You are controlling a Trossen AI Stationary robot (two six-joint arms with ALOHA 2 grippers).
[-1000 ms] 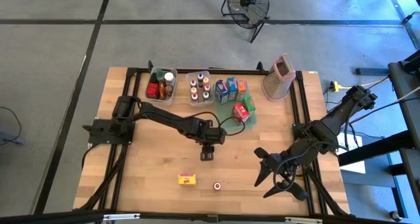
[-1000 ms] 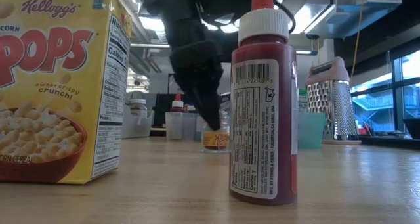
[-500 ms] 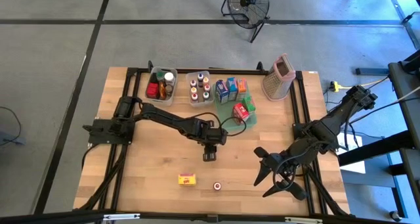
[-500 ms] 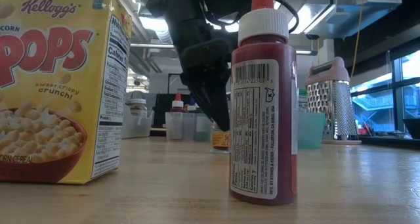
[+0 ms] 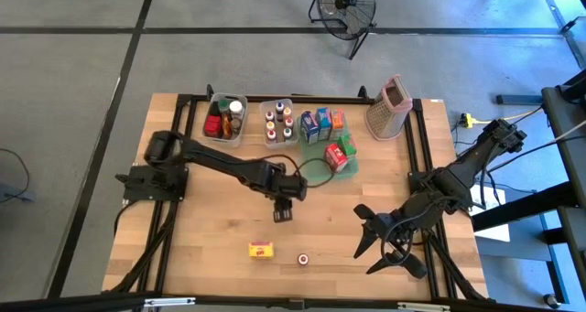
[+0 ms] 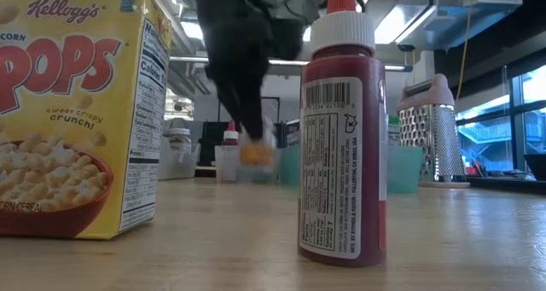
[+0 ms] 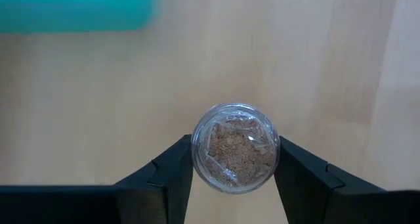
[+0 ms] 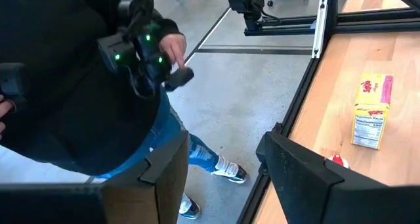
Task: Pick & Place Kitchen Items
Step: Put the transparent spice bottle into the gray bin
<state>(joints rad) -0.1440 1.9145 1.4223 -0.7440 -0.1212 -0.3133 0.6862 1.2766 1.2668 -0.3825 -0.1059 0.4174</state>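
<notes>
The wooden tabletop [image 5: 201, 230] stands on a grey floor with a fan [image 5: 345, 5] beyond its far edge, and near the front edge sit a yellow cereal box [image 5: 262, 250] and a small red bottle [image 5: 301, 257]. The left tool [image 5: 283, 212], near the middle of the tabletop, grips a little glass jar [image 7: 235, 148] of brown bits between its two fingers; in the low view the jar is only an orange blur. The right tool [image 5: 389, 248] waits at the front right corner with its fingers apart and empty, and a person in dark clothes [image 8: 79, 79] stands on the floor past that edge, partly cut off.
</notes>
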